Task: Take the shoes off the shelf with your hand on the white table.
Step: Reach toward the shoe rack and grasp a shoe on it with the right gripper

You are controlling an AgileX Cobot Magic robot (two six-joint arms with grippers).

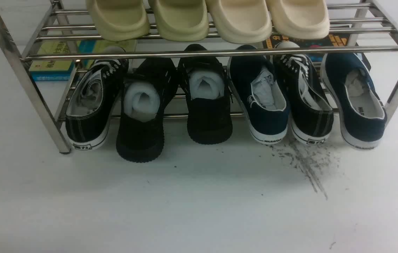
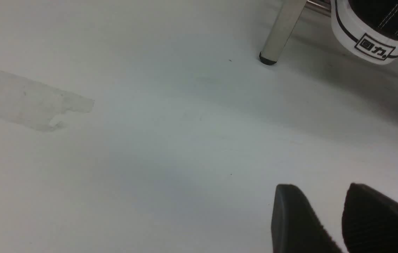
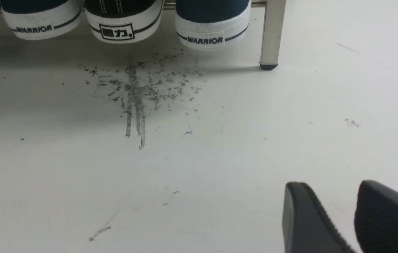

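Two navy slip-on shoes sit on the lower tier of the steel shelf [image 1: 220, 53], one [image 1: 265, 105] right of centre and one [image 1: 358, 105] at the far right, heels toward me, paper inside. Their "WARRIOR" heels show in the right wrist view [image 3: 41, 21] [image 3: 213, 31]. My right gripper [image 3: 332, 184] hovers open and empty over the white table [image 1: 185, 203], well short of them. My left gripper [image 2: 322, 186] is open and empty near the shelf's left leg [image 2: 283, 31]. Neither gripper shows in the front view. No jointed black hand is in view.
A black lace-up sneaker [image 1: 306, 102] sits between the navy shoes, another [image 1: 92, 109] at the far left. Two all-black shoes [image 1: 143, 116] [image 1: 207, 105] fill the middle. Cream slippers [image 1: 207, 17] line the top tier. Books [image 1: 53, 65] lie behind. Black scuff streaks [image 1: 307, 165] mark the table.
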